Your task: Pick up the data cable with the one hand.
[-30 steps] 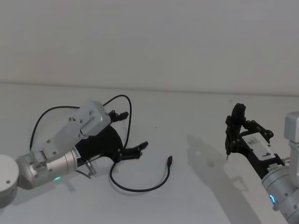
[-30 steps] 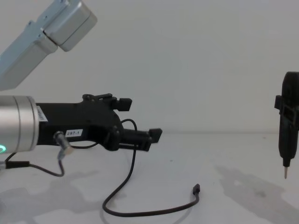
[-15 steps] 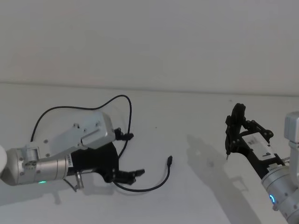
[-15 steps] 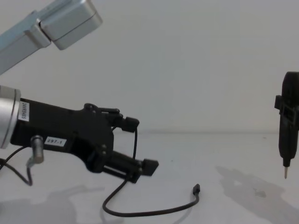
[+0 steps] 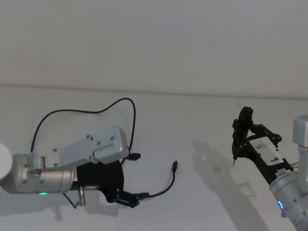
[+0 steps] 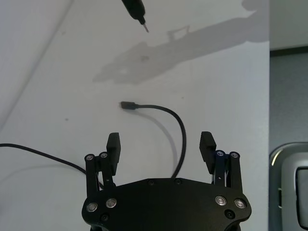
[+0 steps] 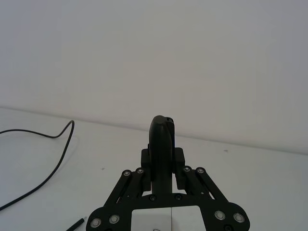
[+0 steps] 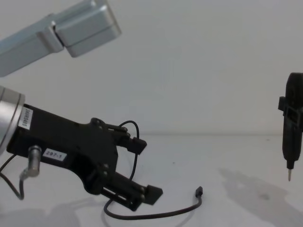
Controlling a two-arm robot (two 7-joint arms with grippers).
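Cable was lying loose on the table, nothing holding it. A long black loop ran from near the left edge up toward the far edge. It then curled back toward the near edge and swung right, ending with the plug flat on the surface, roughly mid-table.

My left gripper was down low over the left half of the table, pointed toward the right edge and tilted downward. Jaws were spread wide with nothing between the pads. From the left wrist view the cable ran straight in between my two fingers, closer to one than the other, and went out of sight under the gripper body. From the chest view one finger was up in the air and the lower finger was also well above the table, just beside the cable's bottom curve. That finger wasn't touching the cable or the table. The plug was out past my fingertips, apart from them, toward the right edge.

A thin wire with a silver connector also hung off the side of the left gripper's body. That's a separate thing from the cable.

My right gripper was over by the right edge, held above the table. It was clamped on a black pen tool, whose metal tip pointed down, clear of the surface and well apart from the cable.
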